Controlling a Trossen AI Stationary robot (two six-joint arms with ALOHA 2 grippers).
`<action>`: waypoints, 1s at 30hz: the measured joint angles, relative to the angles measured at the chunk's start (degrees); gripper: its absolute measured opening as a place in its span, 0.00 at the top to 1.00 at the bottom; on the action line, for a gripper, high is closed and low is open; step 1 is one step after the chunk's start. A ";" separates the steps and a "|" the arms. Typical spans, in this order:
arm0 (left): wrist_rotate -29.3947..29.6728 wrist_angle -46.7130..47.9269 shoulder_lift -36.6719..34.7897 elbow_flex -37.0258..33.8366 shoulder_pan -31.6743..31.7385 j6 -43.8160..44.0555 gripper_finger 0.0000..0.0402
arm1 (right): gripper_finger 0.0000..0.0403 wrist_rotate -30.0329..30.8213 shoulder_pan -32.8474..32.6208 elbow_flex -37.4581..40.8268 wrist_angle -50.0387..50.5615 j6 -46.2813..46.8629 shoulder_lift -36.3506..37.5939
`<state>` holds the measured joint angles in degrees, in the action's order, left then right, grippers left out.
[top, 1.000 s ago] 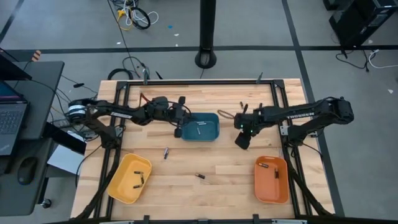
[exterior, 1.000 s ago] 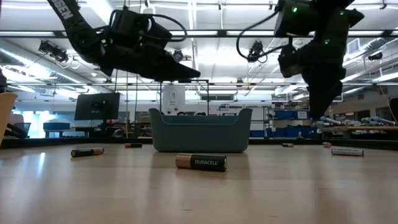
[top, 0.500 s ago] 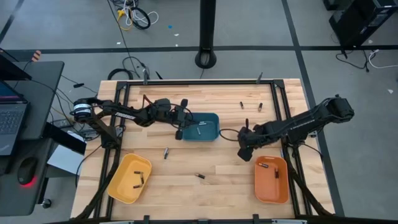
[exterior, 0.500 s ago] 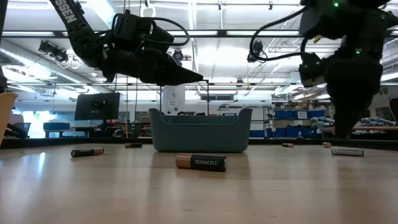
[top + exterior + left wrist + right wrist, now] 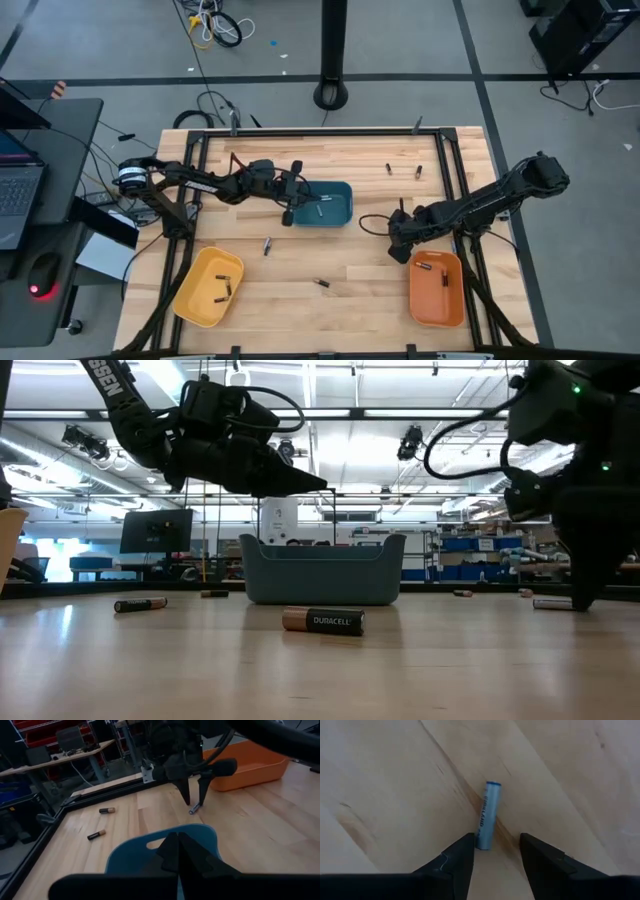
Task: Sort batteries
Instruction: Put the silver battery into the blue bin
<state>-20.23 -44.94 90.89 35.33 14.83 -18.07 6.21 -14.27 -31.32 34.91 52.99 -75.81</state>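
- Right gripper (image 5: 492, 851) has dropped to the tabletop, jaws spread
- A pale silvery battery (image 5: 487, 815) lies between the spread jaws, one end just ahead of them

Grey floor (image 5: 420, 40) with loose cables (image 5: 215, 25) surrounds the table; fluorescent strips (image 5: 330, 412) light the shelved room behind

Bright overhead lighting, soft shadows, sharp focus

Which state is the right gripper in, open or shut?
Open: the right gripper shows a clear gap between its fingers, with a silvery battery lying ahead.
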 joint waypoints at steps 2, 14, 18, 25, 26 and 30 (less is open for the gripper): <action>0.00 0.00 0.00 0.00 0.00 -0.36 0.99 | 0.59 0.36 -0.02 0.91 -0.86 0.00 0.18; 0.02 -0.73 0.00 -0.02 0.00 -1.10 0.99 | 0.90 1.76 -0.02 2.15 -3.17 -4.30 0.23; 0.02 -1.11 0.00 -0.04 0.00 -1.16 0.99 | 0.91 1.88 -0.02 2.02 -3.72 -5.33 0.17; 0.02 -2.51 0.00 -0.04 0.00 -1.18 0.99 | 0.90 1.62 0.03 -3.12 -4.06 -8.90 -0.10; 0.02 -2.72 0.00 -0.04 0.00 -1.18 0.99 | 0.90 1.62 0.03 -3.93 -3.49 -9.61 -0.09; 0.04 -3.74 0.00 -0.04 0.22 -2.76 0.99 | 0.91 2.22 0.03 -8.84 -1.55 -11.92 -0.12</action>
<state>-20.19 -48.69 90.89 35.29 15.05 -20.82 8.43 -14.24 -40.16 33.36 41.07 -75.93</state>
